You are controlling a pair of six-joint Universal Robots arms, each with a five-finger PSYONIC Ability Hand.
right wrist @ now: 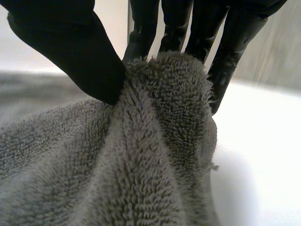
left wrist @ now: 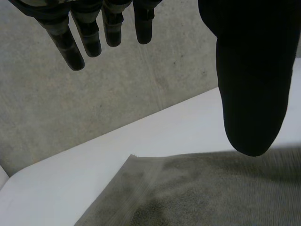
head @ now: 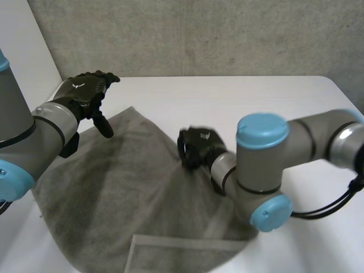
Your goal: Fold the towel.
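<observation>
Here the grey towel point(head: 125, 182) lies rumpled; right hand point(head: 196, 147) pinches its edge; left hand point(head: 85, 94) relaxed.

This looks like a robotics lab or test room rather than a home. A bare grey concrete wall point(head: 199, 34) stands behind a plain white worktop point(head: 239, 96). A robot's left arm point(head: 34, 136) and right arm point(head: 301, 136), grey with light-blue caps, reach over a grey towel point(head: 125, 182) lying there.
</observation>
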